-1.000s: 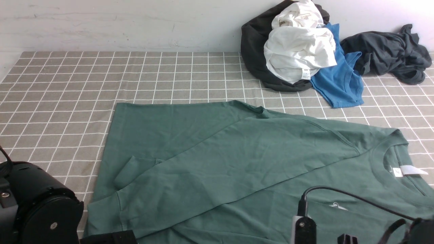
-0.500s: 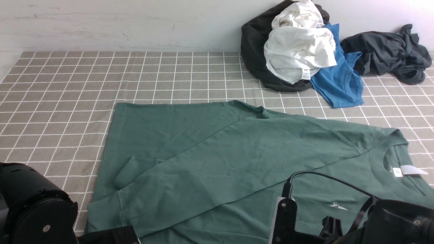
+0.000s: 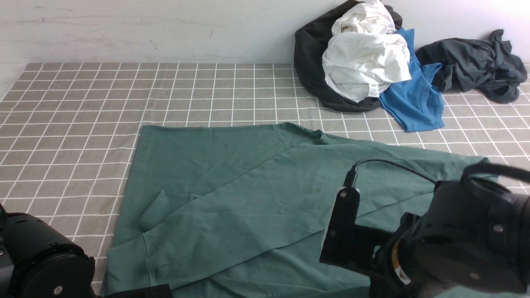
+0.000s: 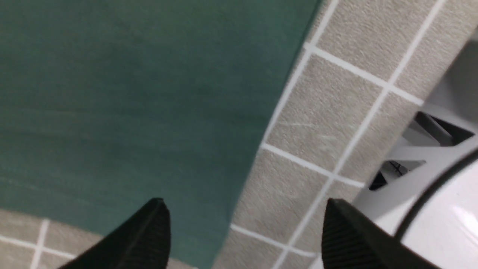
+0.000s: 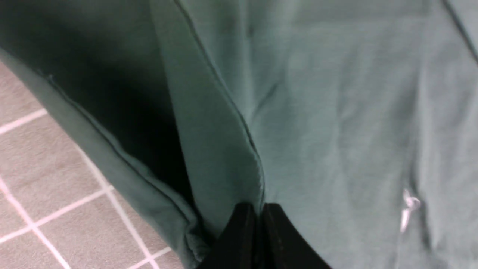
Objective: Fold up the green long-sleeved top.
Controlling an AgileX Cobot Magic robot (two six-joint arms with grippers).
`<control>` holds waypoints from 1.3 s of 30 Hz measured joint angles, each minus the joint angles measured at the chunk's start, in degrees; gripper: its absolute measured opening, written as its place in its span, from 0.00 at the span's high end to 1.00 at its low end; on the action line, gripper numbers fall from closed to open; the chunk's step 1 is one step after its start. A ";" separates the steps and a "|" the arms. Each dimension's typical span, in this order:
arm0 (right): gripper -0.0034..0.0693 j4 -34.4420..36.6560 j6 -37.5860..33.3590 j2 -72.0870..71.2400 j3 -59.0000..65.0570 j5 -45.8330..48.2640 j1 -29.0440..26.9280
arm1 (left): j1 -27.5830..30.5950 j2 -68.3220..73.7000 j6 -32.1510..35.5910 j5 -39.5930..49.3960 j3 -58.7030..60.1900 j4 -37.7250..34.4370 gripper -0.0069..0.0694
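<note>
Now the right gripper [image 5: 257,220] has its jaws clamped on the large dark green cotton long-sleeved top [image 3: 248,194], spread along the bench [image 3: 83,103] near edge, ready to lift a fold; the left gripper [image 4: 244,228] jaws gape wide over its hem.

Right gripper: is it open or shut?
Right gripper shut on the green long-sleeved top: fingers meet, a fabric edge pinched between them.

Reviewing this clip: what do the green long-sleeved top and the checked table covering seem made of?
The green long-sleeved top looks like a soft matte knit, probably cotton jersey: it lies in shallow creases, with stitched seams and no sheen. The checked table covering is likely woven cloth, with a grainy matte surface and white grid lines; textured vinyl is possible.
</note>
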 joint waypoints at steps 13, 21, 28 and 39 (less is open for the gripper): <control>0.95 6.16 0.00 0.07 -2.28 0.54 -6.68 | 0.00 11.30 0.42 -8.24 0.05 3.07 0.25; 0.95 6.24 -0.05 0.07 -2.29 0.45 -6.68 | 0.00 11.57 -0.24 -8.90 -0.07 4.23 0.33; 0.95 6.24 -0.05 0.29 -2.29 0.41 -6.68 | 0.00 9.49 -2.14 -7.31 -2.18 5.06 0.73; 0.95 5.83 -0.05 0.33 -2.29 0.41 -6.68 | 0.00 8.47 -2.16 -5.49 -2.43 4.96 0.92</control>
